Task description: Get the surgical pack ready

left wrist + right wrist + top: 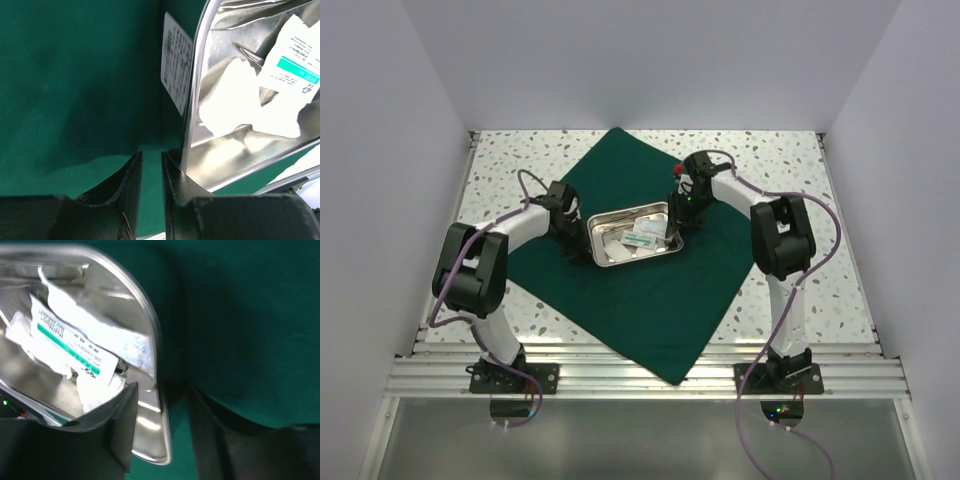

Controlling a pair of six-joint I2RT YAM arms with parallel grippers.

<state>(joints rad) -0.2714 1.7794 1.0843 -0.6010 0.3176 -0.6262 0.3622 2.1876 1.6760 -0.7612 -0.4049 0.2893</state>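
The right jaws (162, 386) stand fairly wide and straddle the rim of the shiny rectangular steel tray (150, 325). 1 finger is inside the tray and the other is outside on the cloth, with a dark gap showing beside the outer one. The left jaws (151, 156) are narrow, and only green shows in the slit between them. The tray's rim runs just outside their 3 o'clock finger, not between the fingers.

That mismatch looks like the main risk. If the left jaws close where they are, they would likely pinch nothing, and a lift from the right side alone would tip the tray and spill it. The right inner finger also sits close to the white paper packet with a green band (70, 342), so closing could trap paper against the wall and weaken the hold. Dragging the tray instead of lifting it would probably rumple the sheet beneath.

The surgical pack is the dark green matte cloth drape (660, 300), lying open and flat on the speckled white table (790, 160). From the top camera it lies as a diamond, with corners at 12, 3, 6 and 9 o'clock. The 6 o'clock corner reaches over the table's near edge. The cloth is smooth and unfolded, and the tray sits on its middle, a little toward 12 o'clock.
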